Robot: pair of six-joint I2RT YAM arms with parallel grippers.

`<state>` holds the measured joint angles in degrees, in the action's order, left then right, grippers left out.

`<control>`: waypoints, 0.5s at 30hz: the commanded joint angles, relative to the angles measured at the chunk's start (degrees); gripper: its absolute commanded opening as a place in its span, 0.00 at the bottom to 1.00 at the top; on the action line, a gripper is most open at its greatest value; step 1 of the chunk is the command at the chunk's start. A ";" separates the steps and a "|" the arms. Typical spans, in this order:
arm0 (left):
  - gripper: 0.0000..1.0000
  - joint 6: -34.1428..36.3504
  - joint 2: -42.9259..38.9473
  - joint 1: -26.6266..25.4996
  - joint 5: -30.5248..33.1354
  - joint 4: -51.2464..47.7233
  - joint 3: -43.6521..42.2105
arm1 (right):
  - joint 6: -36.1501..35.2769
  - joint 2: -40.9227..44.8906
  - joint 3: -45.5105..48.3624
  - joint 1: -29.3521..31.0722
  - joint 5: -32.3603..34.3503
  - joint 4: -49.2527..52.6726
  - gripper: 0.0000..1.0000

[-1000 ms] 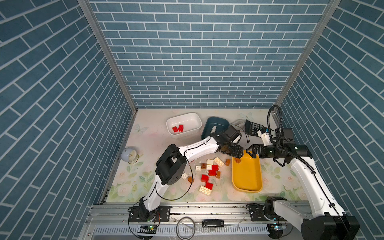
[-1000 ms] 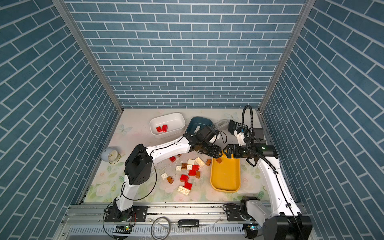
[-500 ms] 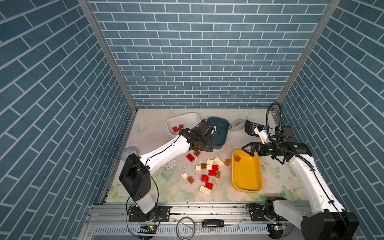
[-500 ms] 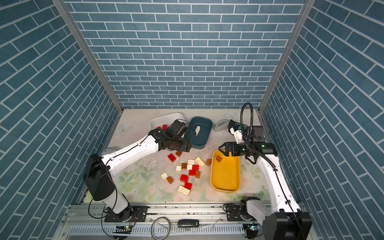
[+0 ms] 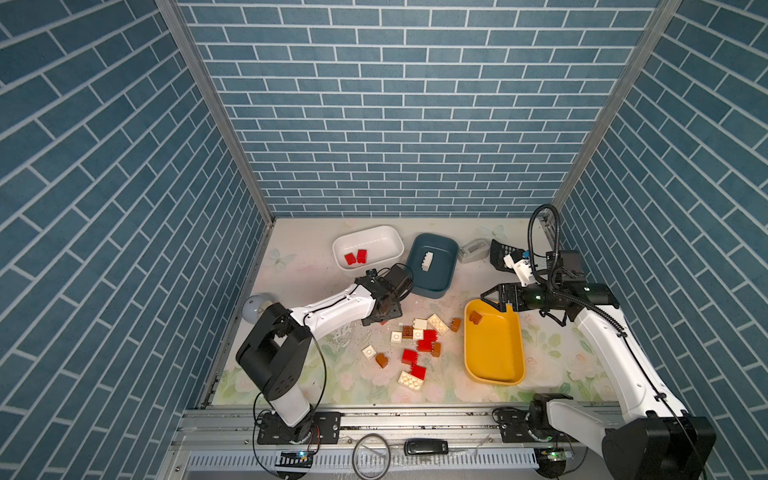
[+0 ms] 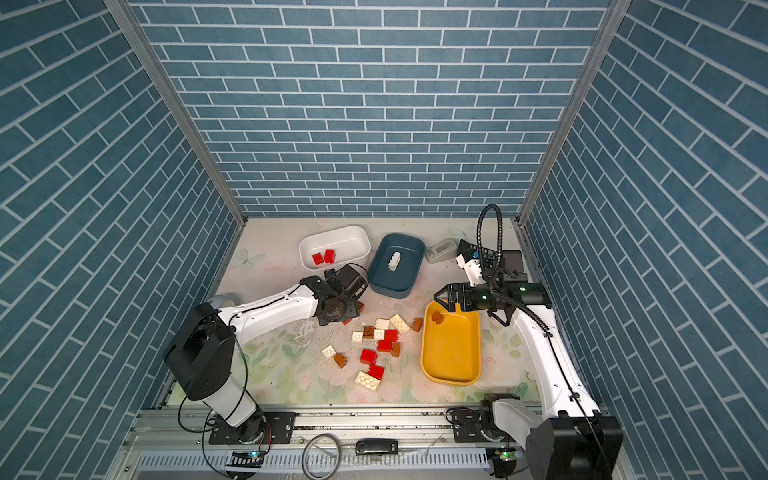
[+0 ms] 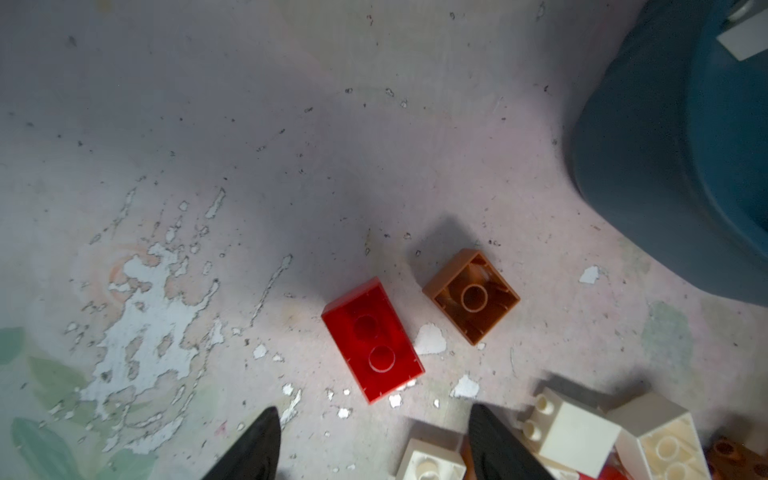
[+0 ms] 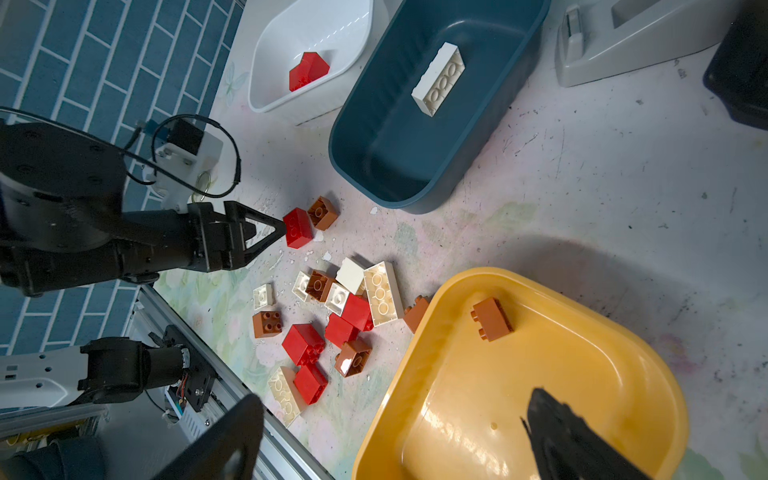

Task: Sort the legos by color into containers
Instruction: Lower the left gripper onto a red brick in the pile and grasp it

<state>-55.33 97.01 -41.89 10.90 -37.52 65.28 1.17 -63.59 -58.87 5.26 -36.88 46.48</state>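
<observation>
My left gripper (image 7: 374,440) hangs open and empty just short of a red lego (image 7: 372,338); a brown lego (image 7: 471,296) lies upside down beside it. In both top views the left gripper (image 5: 384,311) sits in front of the teal tub (image 5: 436,278), which holds a white brick (image 5: 427,261). The white tub (image 5: 386,232) holds two red bricks (image 5: 355,257). My right gripper (image 5: 494,301) stands wide open over the far end of the yellow tub (image 5: 494,357), where a brown brick (image 5: 476,318) lies. Several loose legos (image 5: 415,345) lie between the arms.
A grey tape dispenser (image 5: 473,250) and a black calculator (image 5: 500,253) stand at the back right. A grey dome (image 5: 253,307) sits by the left wall. The metal rail (image 5: 415,419) runs along the front edge.
My left gripper has drawn back from over the teal tub, moved left and come down by the red lego. A white brick now shows in the teal tub. The right gripper has barely moved.
</observation>
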 commanded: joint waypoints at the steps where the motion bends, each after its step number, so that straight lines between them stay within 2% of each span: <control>1: 0.73 -1.69 2.49 0.36 0.53 2.64 0.46 | -0.64 0.53 -1.06 0.24 -1.16 0.63 0.99; 15: 0.62 -1.00 6.40 1.44 0.87 4.04 0.85 | -0.29 0.64 0.21 0.25 -1.17 0.01 0.99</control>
<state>-56.80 101.93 -40.99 11.14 -33.65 65.32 1.19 -63.16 -58.72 5.26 -36.93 46.44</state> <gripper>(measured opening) 0.624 0.989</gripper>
